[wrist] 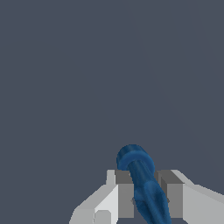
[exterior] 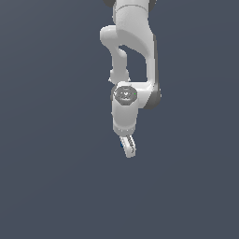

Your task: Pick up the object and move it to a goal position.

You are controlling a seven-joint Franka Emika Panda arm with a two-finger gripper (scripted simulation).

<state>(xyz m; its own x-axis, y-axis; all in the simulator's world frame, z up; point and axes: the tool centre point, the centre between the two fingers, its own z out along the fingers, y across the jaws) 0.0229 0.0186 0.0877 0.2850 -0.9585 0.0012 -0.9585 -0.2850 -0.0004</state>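
Note:
The object (wrist: 139, 177) is a dark-blue elongated blob with a rounded end, clamped between the two grey pads of my white gripper (wrist: 144, 192). In the exterior view only a sliver of the object (exterior: 122, 144) shows as blue at the side of the fingers (exterior: 130, 148). The gripper (exterior: 128, 150) hangs under the white arm (exterior: 133, 46), near the middle of the picture, shut on the object. The rounded end sticks out past the fingertips in the wrist view.
Plain dark grey-blue ground (exterior: 46, 186) fills both views, with no other objects, edges or markers in sight.

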